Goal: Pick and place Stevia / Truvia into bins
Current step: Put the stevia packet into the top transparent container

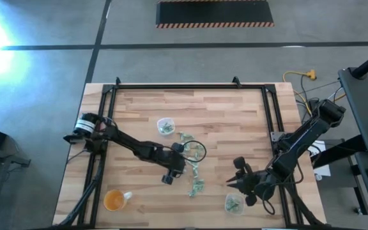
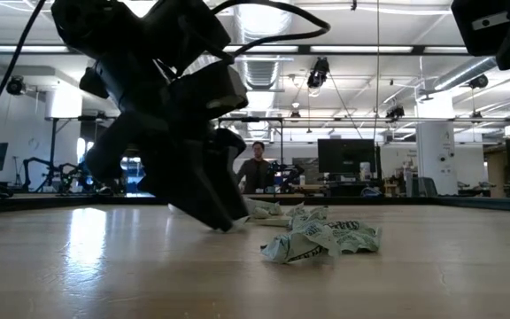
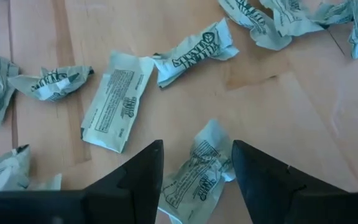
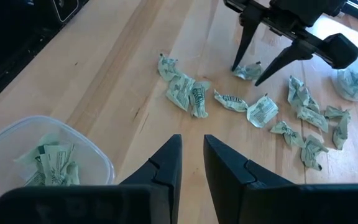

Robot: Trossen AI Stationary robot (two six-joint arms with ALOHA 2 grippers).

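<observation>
A robotics lab on an open industrial floor

Beyond the left hand [image 2: 224,217], past the far edge of the wooden counter [image 2: 104,266], lies a wide hall: exposed ceiling ducts [image 2: 264,66], strip lights, monitors [image 2: 342,158] on desks and a person [image 2: 257,168] at work there. From above, the counter stands on bare concrete floor [image 1: 235,25] with hazard-striped matting [image 1: 214,13] and a yellow cable [image 1: 299,76] beside it

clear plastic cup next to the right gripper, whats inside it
The clear squarish plastic cup holds a few crumpled pale green and white paper packets. The right gripper hides the cup's near edge, so any packets lower down cannot be counted.
</observation>
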